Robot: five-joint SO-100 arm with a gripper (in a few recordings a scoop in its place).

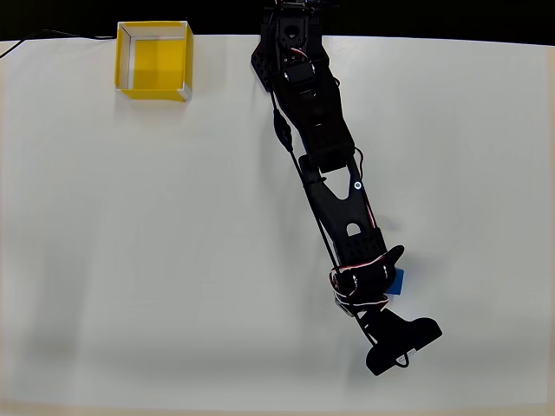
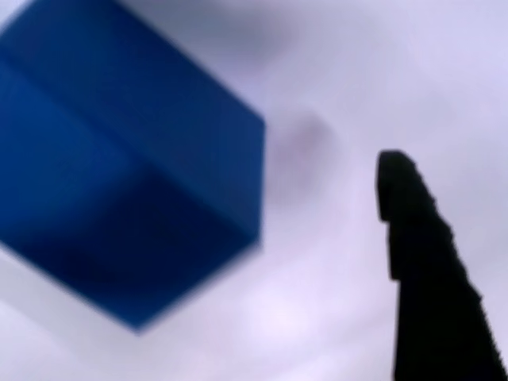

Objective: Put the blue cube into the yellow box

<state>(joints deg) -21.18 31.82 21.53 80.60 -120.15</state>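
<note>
The blue cube (image 1: 398,280) lies on the white table at the lower right of the overhead view, mostly covered by the arm's head. My black gripper (image 1: 389,276) hangs right over it, pointing down. In the wrist view the blue cube (image 2: 119,175) looms large and blurred at the left. One black finger (image 2: 425,270) stands to its right, with a strip of bare table between them. The jaws look open and nothing is held. The yellow box (image 1: 153,61) sits open-topped at the table's far left back corner.
The white table (image 1: 156,260) stretches wide between the cube and the box. The arm's base (image 1: 290,43) stands at the back edge, right of the box. A thin black cable (image 1: 52,36) trails off the back left corner.
</note>
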